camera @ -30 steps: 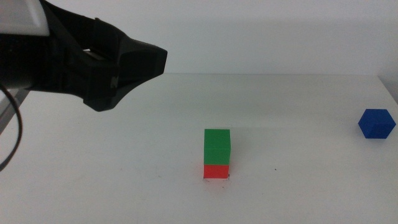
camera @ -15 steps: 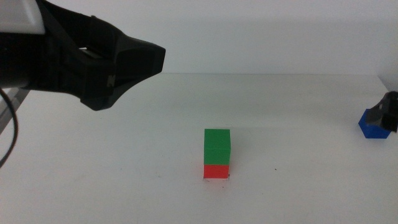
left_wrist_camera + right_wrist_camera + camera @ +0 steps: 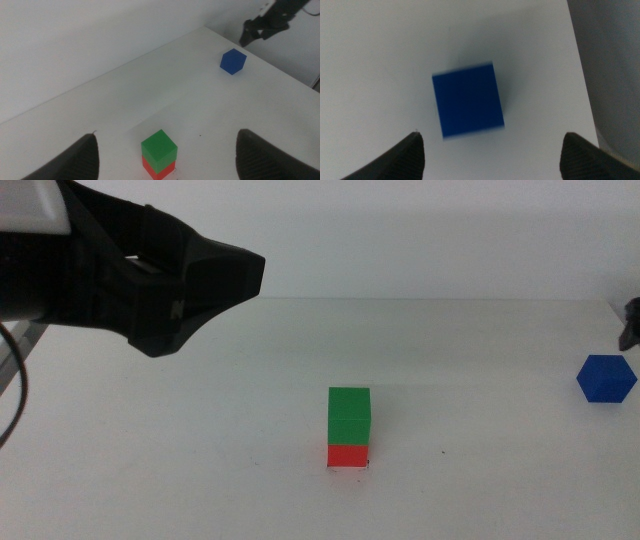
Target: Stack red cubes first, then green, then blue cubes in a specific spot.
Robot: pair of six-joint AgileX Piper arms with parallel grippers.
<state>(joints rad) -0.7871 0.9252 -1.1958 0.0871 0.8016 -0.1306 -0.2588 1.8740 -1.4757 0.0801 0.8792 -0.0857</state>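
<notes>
The green cube [image 3: 349, 415] sits squarely on the red cube [image 3: 348, 455] near the table's middle front; the left wrist view shows the same green cube [image 3: 159, 145] on the red cube [image 3: 159, 171]. Alone at the far right lies the blue cube [image 3: 606, 377], also seen as blue cube [image 3: 233, 61] and blue cube [image 3: 467, 105]. My right gripper [image 3: 491, 136] hovers open above it, only its tip showing at the edge as right gripper [image 3: 631, 323]. My left gripper [image 3: 230, 280] hangs open, high at the left, away from the stack.
The white table [image 3: 200, 460] ends at a right edge [image 3: 580, 75] close beside the blue cube. A pale wall stands behind the table. Bare surface lies between the stack and the blue cube.
The right gripper came into the middle view at the right edge beside the blue cube, then rose higher along that edge. The left arm and the stack have hardly moved.
</notes>
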